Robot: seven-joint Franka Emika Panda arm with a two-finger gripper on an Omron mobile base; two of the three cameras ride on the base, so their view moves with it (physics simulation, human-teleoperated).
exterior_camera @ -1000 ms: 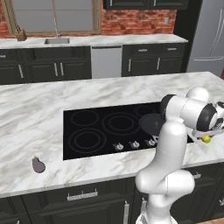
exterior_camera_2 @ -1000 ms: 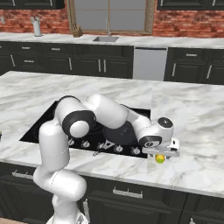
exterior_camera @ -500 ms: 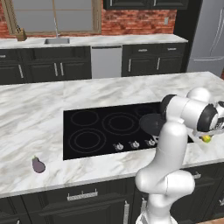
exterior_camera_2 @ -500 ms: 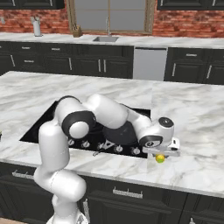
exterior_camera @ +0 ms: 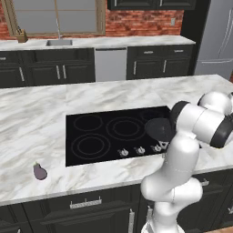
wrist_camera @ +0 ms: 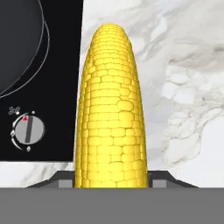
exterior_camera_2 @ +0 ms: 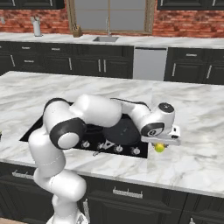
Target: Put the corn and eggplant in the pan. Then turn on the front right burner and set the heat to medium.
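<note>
The yellow corn (wrist_camera: 111, 109) stands lengthwise between my fingertips, and my gripper (wrist_camera: 111, 178) is shut on its near end. From the right base view the corn (exterior_camera_2: 159, 148) hangs under the gripper (exterior_camera_2: 160, 144), just above the marble counter, right of the cooktop's front corner. The dark grey pan (exterior_camera_2: 120, 131) sits on the front right burner, just left of the hand, and shows as pan (exterior_camera: 159, 129) beside my forearm. The purple eggplant (exterior_camera: 40, 171) lies on the counter far to the left, near the front edge.
The black cooktop (exterior_camera: 109, 132) has a row of knobs (exterior_camera: 140, 149) along its front; one knob (wrist_camera: 28, 130) lies left of the corn. Marble counter (wrist_camera: 183, 87) stretches to the right. My own arm (exterior_camera_2: 96, 111) arches over the cooktop.
The gripper has risen a little with the corn in it, lifting the cob off the counter. Pan and eggplant have not moved.
</note>
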